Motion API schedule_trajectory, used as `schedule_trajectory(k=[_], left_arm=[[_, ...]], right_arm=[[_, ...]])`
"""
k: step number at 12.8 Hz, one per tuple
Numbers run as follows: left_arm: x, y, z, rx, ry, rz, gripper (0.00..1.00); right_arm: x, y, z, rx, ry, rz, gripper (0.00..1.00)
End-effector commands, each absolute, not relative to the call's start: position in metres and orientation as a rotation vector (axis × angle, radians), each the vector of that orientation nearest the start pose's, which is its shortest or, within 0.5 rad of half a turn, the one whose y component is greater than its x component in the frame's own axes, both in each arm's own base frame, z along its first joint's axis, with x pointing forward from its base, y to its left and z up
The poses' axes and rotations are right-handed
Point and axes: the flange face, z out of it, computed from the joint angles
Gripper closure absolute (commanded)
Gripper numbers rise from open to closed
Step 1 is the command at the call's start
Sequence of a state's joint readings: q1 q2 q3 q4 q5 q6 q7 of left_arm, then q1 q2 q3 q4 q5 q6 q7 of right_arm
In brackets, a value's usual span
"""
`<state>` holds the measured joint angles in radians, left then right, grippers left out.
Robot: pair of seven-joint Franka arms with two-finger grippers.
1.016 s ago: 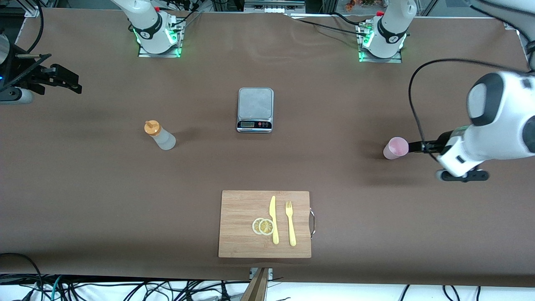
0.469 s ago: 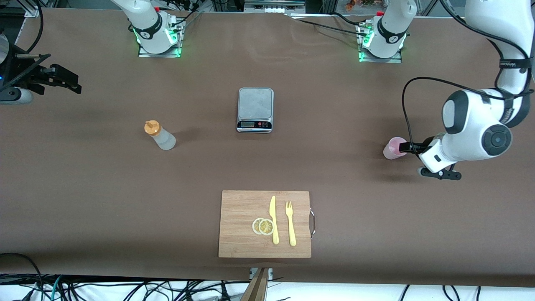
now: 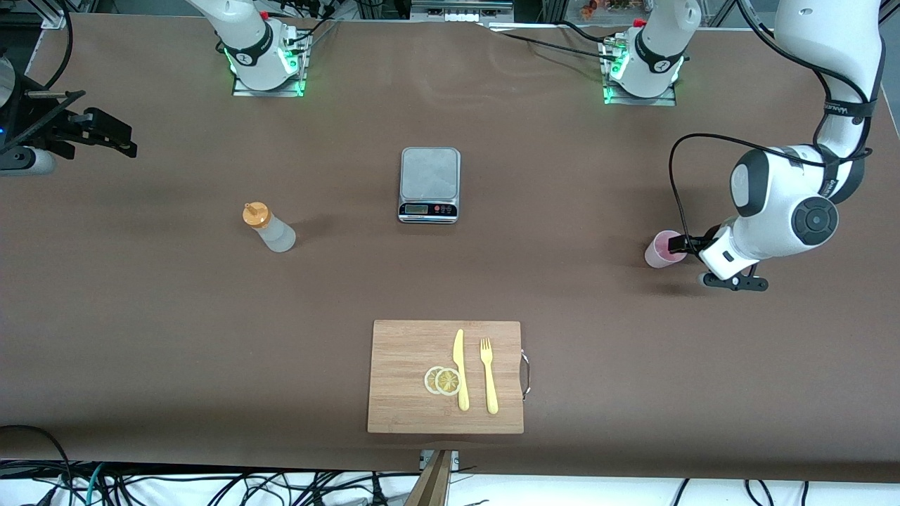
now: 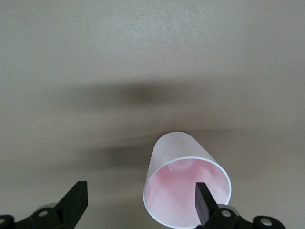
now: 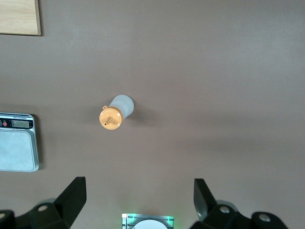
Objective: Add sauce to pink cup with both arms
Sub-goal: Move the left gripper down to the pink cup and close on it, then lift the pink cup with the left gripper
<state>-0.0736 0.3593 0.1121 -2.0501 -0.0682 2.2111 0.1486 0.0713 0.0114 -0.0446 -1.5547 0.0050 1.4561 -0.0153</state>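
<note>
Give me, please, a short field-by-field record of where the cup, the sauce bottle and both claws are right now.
pink cup: upright, toward the left arm's end of the table
left claw: open, low at the cup, one finger over its rim, no grip yet
sauce bottle: upright, toward the right arm's end, untouched
right claw: open, waiting high above the table
scale: between bottle and cup, farther from the front camera
</note>
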Motion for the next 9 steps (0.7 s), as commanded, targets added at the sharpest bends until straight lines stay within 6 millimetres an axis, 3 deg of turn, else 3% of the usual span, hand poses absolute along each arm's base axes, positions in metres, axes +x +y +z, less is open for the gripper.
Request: schedule_trajectory(k=[1,9], left_arm=[[0.559,0.017,0.252,-3.156,0.15,0.281,0.01],[0.548,0.013,0.24,-3.153,0.183,0.226,0.02]], right_arm=[[0.543,0.013,0.622,-3.131,-0.063,0.173,0.0],[0.544,0.011,0.621,-3.131,-0.058,0.175,0.0]])
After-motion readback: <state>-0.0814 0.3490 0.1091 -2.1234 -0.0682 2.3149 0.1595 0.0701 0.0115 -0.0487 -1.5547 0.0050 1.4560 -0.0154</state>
